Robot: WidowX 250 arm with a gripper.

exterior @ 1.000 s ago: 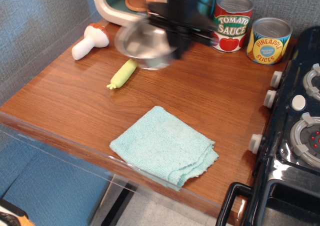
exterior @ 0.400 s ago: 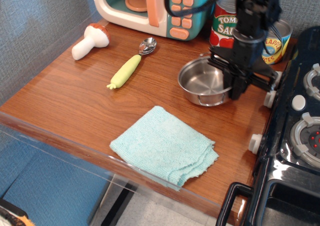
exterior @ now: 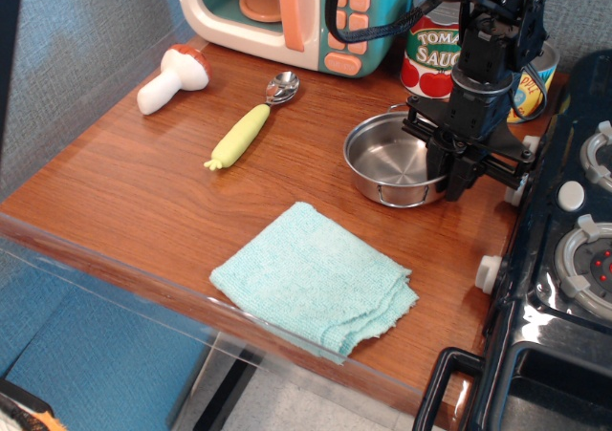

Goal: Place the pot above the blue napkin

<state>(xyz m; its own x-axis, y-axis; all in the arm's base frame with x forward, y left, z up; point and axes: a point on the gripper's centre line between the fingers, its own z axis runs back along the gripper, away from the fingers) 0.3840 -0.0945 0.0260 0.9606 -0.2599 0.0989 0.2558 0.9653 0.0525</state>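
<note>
Wooden counter (exterior: 124, 187) against a grey-blue textured wall, black toy stove (exterior: 564, 259) along the right edge. At rear, toy microwave (exterior: 296, 15) with tomato sauce can (exterior: 432, 53) beside it and pineapple can (exterior: 529, 92) mostly hidden behind the arm. Left rear: toy mushroom (exterior: 172, 77); nearer centre, spoon (exterior: 251, 125) with a yellow-green handle, lying diagonally. Pot (exterior: 392, 161) upright on the wood at right of centre, in front of the tomato sauce can, interior empty and reflective, one wire handle visible at the front rim. Napkin (exterior: 316, 280) flat near the front edge, layered corner at lower right, apart from the pot with bare wood between; pot beyond and slightly right of the napkin. Gripper (exterior: 457, 168) pointing down at the pot's right rim, black fingers on that rim; whether clamped on the rim or slackened cannot be told. Compared with 0.4 s ago: pot in nearly the same spot, shifted only slightly right; gripper likewise almost unchanged at the right rim. Compared with 1.0 s ago: pot then blurred in mid-air in front of the microwave, above the spoon, now down on the counter at right. Napkin, mushroom and cans unmoved throughout.
</note>
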